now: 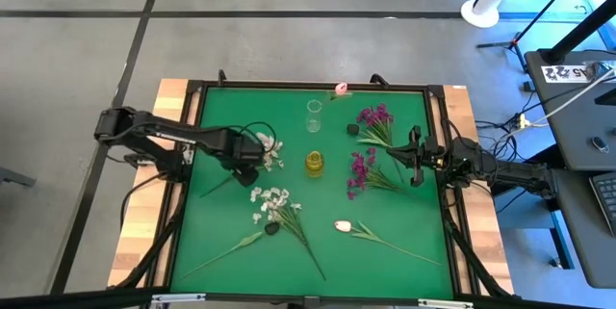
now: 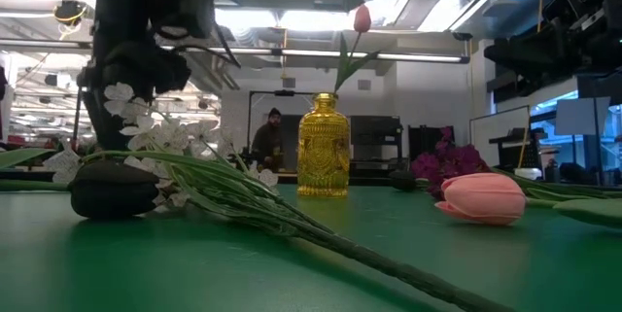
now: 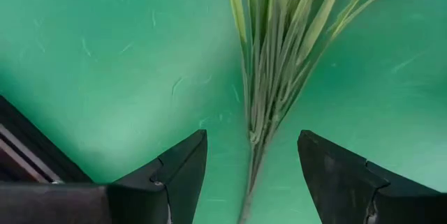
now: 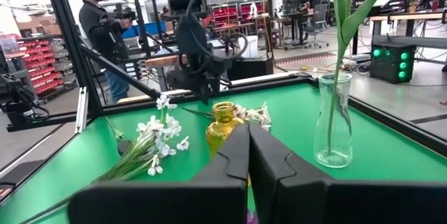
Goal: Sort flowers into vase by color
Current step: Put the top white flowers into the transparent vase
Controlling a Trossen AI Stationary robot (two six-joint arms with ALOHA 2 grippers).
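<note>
My left gripper [image 1: 252, 152] hovers open over a white blossom spray [image 1: 270, 149] left of the yellow vase [image 1: 315, 162]. Its fingers stand on either side of the spray's green stem bundle [image 3: 257, 123] without touching it. A second white spray [image 1: 272, 200] lies flat near the table's middle, and a pink tulip [image 1: 344, 225] lies toward the near edge. Two magenta clusters [image 1: 366, 169] lie right of the yellow vase. Another pink tulip [image 1: 340, 89] stands in the clear vase [image 1: 314, 116]. My right gripper [image 4: 248, 155] is shut and waits at the table's right side.
Raised black rails [image 1: 192, 145] frame the green mat. Black tulip heads lie beside the near white spray [image 2: 112, 193] and a magenta cluster [image 1: 353, 128]. A person [image 4: 105, 28] stands beyond the table. Cables and a desk lie past the right edge.
</note>
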